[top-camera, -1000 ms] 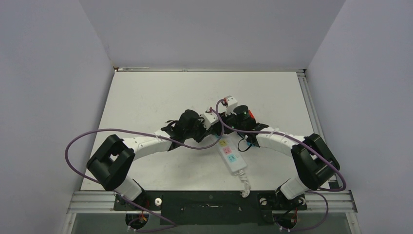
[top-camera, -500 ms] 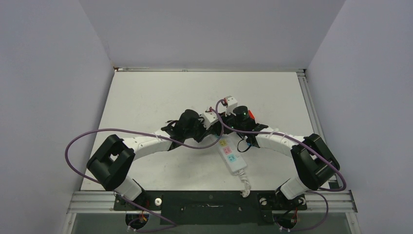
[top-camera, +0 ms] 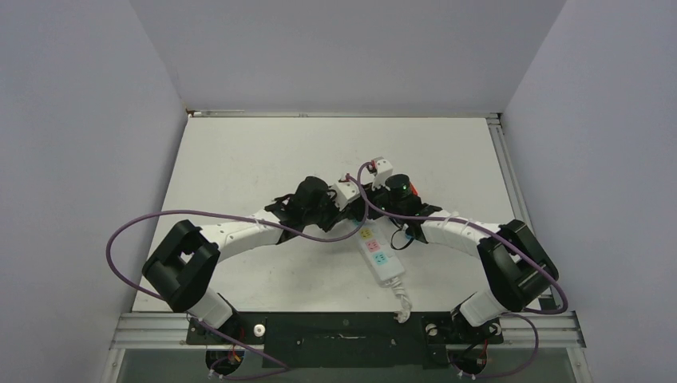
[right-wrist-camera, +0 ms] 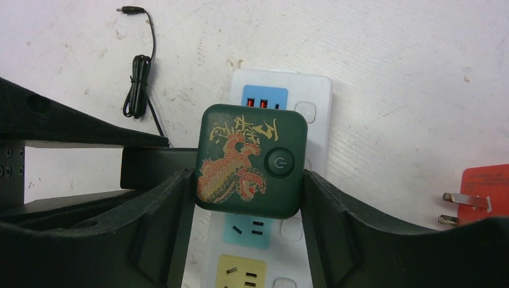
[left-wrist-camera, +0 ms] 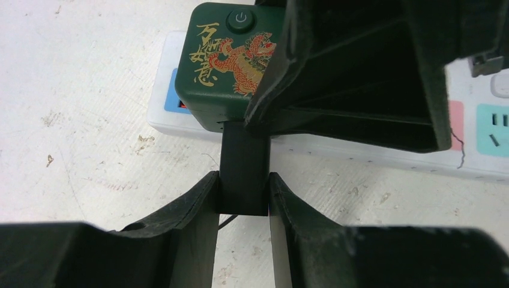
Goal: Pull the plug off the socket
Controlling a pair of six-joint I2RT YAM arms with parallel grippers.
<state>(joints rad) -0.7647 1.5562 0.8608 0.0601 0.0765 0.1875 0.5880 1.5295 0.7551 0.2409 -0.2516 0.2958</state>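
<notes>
The plug (right-wrist-camera: 249,159) is a dark green square block with a gold and red dragon and a round power button. It sits over the white socket (right-wrist-camera: 315,90) just below the strip's blue USB end. My right gripper (right-wrist-camera: 247,177) is shut on the plug, one finger against each side. From the plug's side a black rectangular stem (left-wrist-camera: 243,162) sticks out, and my left gripper (left-wrist-camera: 243,195) is shut on it. The left wrist view also has the plug (left-wrist-camera: 222,66) over the socket (left-wrist-camera: 384,159). From above, the wrists hide the plug; only the socket's near half (top-camera: 377,254) shows.
A thin black cable (right-wrist-camera: 137,81), tied in a small coil and ending in a barrel jack, lies on the table left of the strip. A red plug (right-wrist-camera: 483,192) with bare metal prongs lies to the strip's right. The socket's short white cord (top-camera: 401,299) runs toward the arm bases.
Both wrists have barely moved. The right wrist still leaves part of the red plug showing in the top view. Both grips look the same.
</notes>
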